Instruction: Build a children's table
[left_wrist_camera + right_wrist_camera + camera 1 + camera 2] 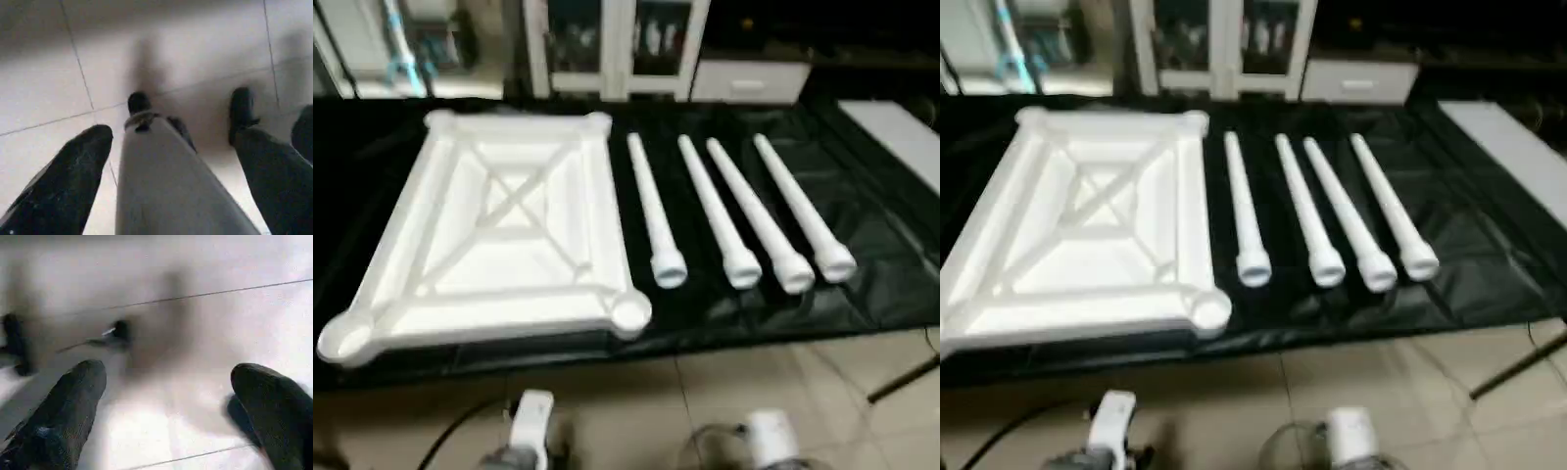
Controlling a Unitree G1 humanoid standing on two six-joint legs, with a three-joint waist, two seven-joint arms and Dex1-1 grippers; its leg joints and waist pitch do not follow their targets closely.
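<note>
White legs (734, 220) lie lengthwise, pointing away, nearer the right hand (166, 416); both it and the left hand (181, 176) hang spread, empty.

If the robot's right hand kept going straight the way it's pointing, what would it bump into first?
Most likely the tiled floor. The right gripper points down at it with open jaws, nothing between them. A dark blurry shape lies off to the side; depth is unclear.

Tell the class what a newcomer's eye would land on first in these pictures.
First, the white tabletop, lying ribbed side up on the left of the black sheet. To its right, four white legs lie side by side. Nearer the camera, both grippers hang open over the tiled floor.
</note>
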